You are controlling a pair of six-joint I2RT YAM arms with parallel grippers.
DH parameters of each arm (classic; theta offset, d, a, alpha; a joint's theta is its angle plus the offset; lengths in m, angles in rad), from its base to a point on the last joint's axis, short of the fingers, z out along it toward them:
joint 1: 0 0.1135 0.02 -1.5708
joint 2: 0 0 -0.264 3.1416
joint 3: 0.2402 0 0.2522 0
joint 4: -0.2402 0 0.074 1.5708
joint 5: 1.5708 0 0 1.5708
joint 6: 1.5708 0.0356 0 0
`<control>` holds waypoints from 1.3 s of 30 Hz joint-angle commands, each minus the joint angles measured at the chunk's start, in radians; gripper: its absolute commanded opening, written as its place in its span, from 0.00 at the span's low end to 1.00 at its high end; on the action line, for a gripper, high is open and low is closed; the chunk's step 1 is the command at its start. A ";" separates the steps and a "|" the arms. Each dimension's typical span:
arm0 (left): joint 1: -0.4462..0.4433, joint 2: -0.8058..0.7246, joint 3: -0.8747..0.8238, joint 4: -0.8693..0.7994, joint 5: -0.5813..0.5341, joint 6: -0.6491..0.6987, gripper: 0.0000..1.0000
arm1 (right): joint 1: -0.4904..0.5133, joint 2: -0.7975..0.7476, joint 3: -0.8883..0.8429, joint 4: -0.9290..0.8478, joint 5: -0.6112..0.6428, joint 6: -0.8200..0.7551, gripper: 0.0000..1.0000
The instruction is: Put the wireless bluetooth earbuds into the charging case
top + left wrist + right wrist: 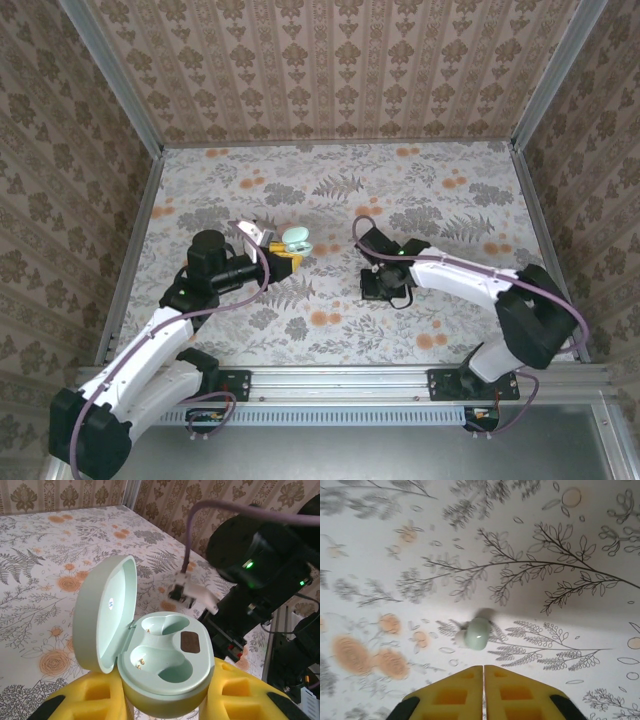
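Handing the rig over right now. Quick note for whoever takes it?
Left hand: shut on the charging case, lid open.
Right hand: shut, pads together, holding nothing.
Earbud: lying on the table just beyond the right hand's fingertips, not gripped.
Done: case gripped and opened.
Left: both sockets are empty. Open the right hand, pick up that earbud and seat it, then fill the second socket.

case (165,665): I see its base hidden between yellow fingers (95,695), cut off at 6 o'clock | earbud (476,633): blurred, I can't tell its orientation | right gripper (377,288): from above, tips hidden under its wrist
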 commanded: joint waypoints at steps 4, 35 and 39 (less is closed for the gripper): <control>0.007 -0.016 -0.002 0.014 -0.008 0.013 0.04 | -0.034 -0.056 -0.097 0.134 -0.108 0.158 0.27; 0.009 -0.026 -0.022 0.016 -0.012 0.006 0.05 | -0.063 0.145 -0.071 0.185 -0.147 0.120 0.20; 0.010 -0.019 -0.021 0.021 -0.008 0.014 0.05 | -0.063 0.093 -0.037 0.127 -0.128 0.109 0.19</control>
